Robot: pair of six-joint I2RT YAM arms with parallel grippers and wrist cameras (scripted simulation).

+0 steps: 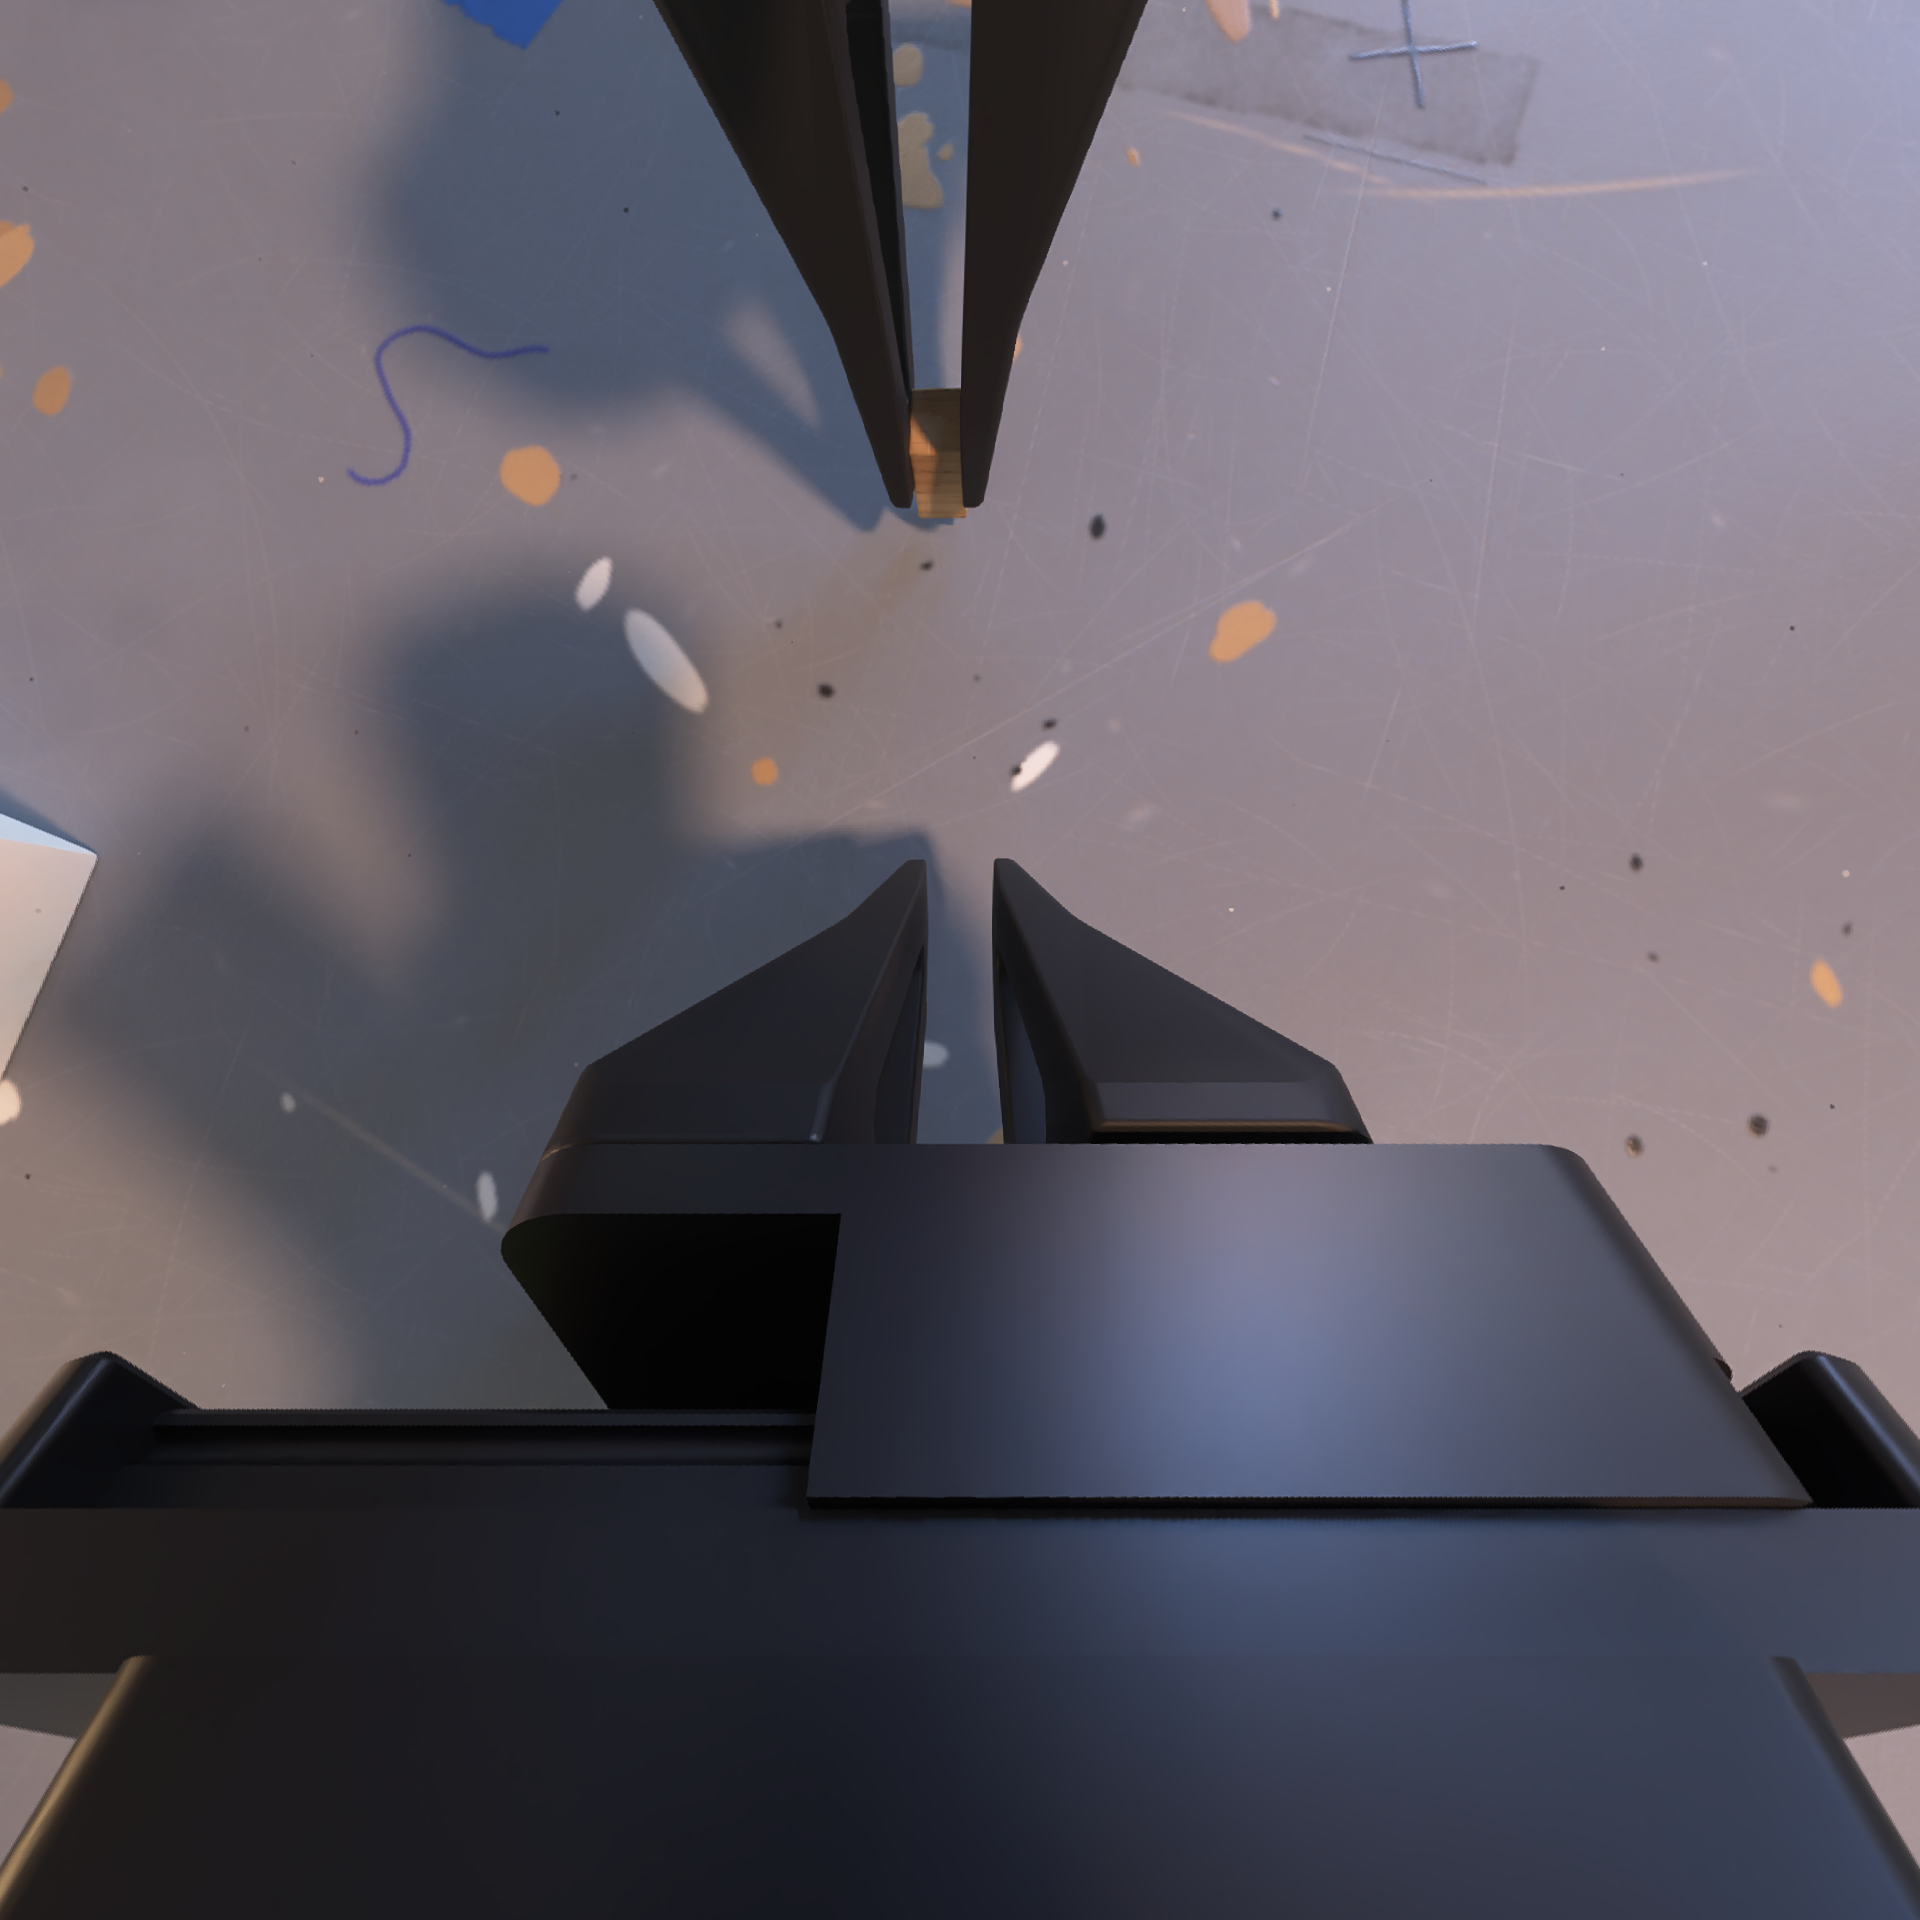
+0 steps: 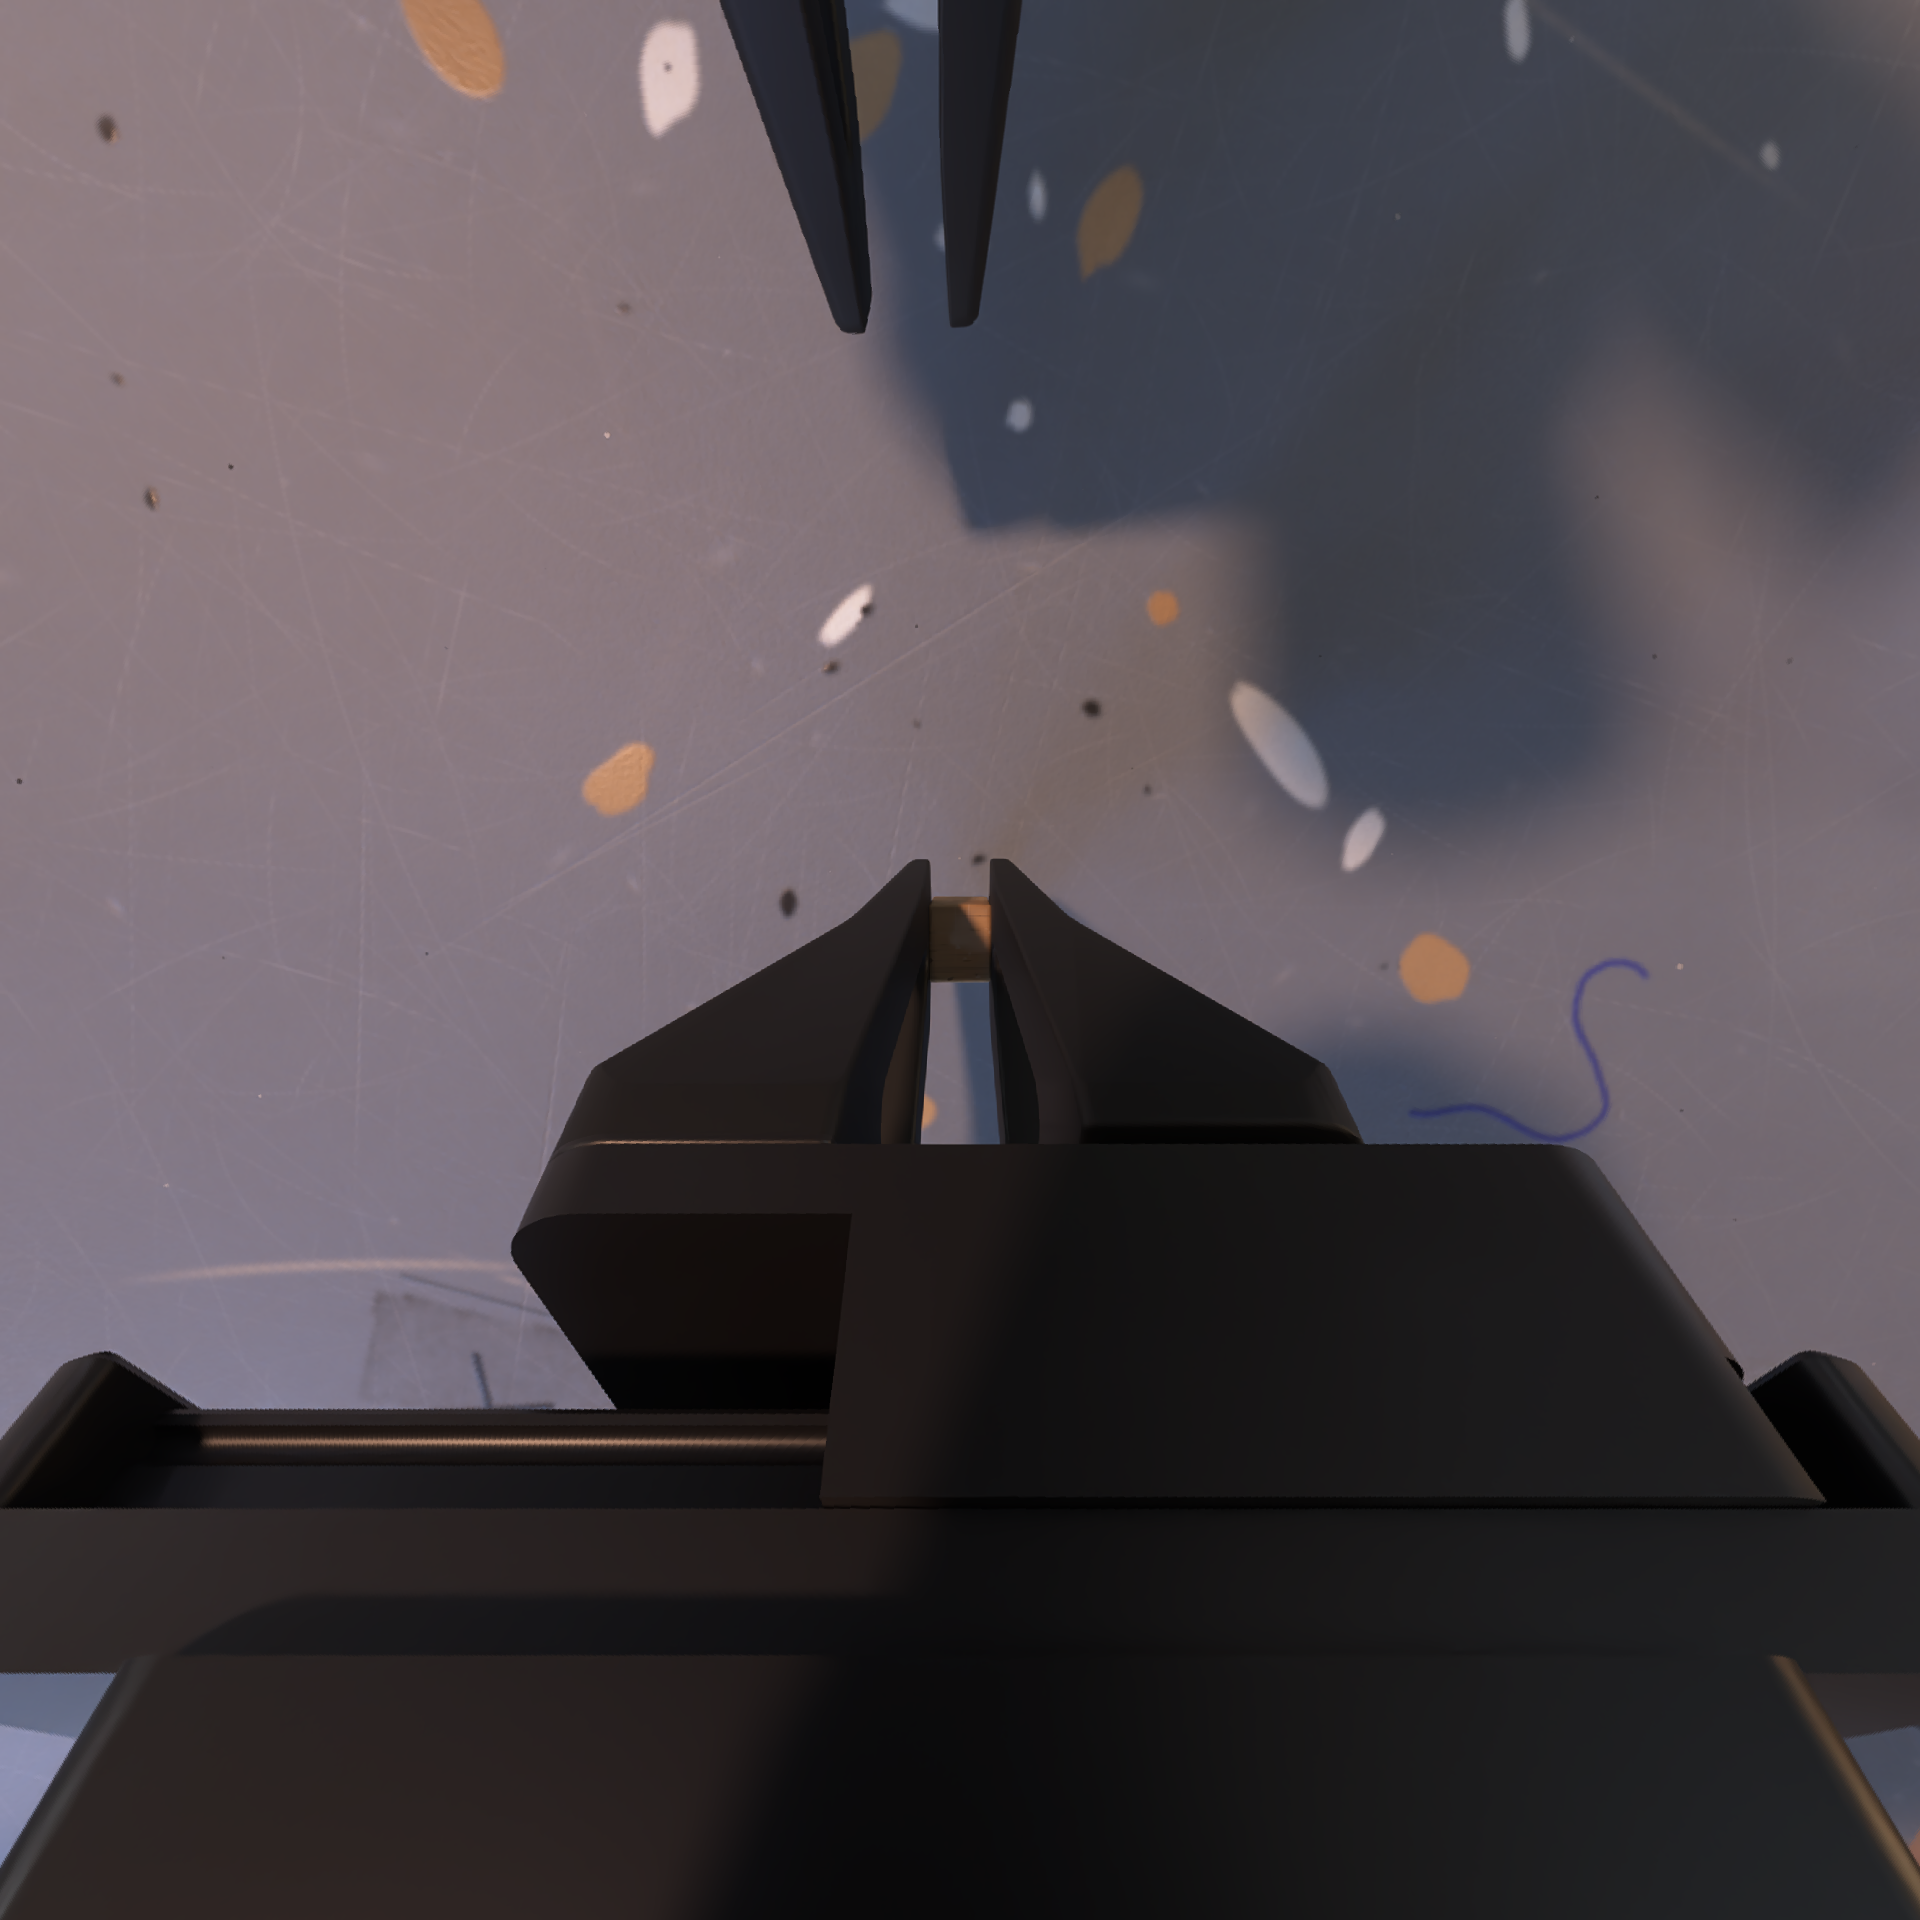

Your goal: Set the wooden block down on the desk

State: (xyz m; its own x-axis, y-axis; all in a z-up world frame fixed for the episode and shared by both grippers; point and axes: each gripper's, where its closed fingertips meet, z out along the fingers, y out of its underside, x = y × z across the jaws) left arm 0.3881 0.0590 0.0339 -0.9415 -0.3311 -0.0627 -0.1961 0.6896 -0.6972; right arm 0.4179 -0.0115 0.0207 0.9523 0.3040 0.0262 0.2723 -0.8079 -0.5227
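Observation:
A small wooden block [image 2: 960, 940] sits clamped between the fingertips of my right gripper [image 2: 960, 873], which is shut on it above the grey desk [image 2: 416, 520]. In the left wrist view the same block [image 1: 938, 452] shows between the right gripper's tips [image 1: 938, 499], which come in from the top. My left gripper [image 1: 960, 868] is empty, its jaws a narrow gap apart with the desk [image 1: 1455, 623] showing through. It faces the right gripper tip to tip, a short distance away. It also shows in the right wrist view [image 2: 906, 324].
A white object [image 1: 31, 935] pokes in at the left edge and a blue one [image 1: 509, 16] at the top. A grey tape patch [image 1: 1351, 94] lies at the far right. The desk is scratched and spotted with paint marks and a blue squiggle [image 1: 416, 405].

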